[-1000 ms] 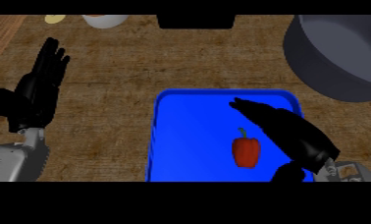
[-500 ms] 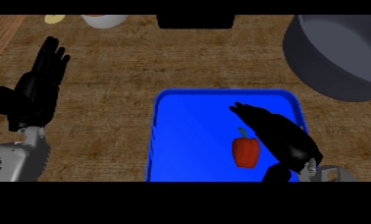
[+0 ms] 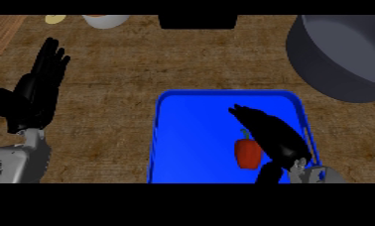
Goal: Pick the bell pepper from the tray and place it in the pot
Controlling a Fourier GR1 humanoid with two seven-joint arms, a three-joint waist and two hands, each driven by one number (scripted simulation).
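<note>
- Counter (image 3: 139,66): mottled brown, grainy and matt — stone or rough wood, cannot tell which.
- Tray (image 3: 190,136): saturated blue, smooth, plastic-looking, with a soft paler sheen towards the upper left.
- Bell pepper (image 3: 248,153): red, smooth-skinned, faintly glossy.
- Pot (image 3: 337,56): dark grey, smooth, with the dull look of brushed metal.
- Left hand (image 3: 40,88) and right hand (image 3: 275,136): black, matt — like hard plastic or rubber.
- Left forearm (image 3: 22,163): pale grey, smooth shell.
- Bowl (image 3: 106,20): white, smooth, ceramic-like.

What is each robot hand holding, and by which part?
Nothing. The right robot hand is beside the bell pepper on the tray; the left robot hand rests open.
</note>
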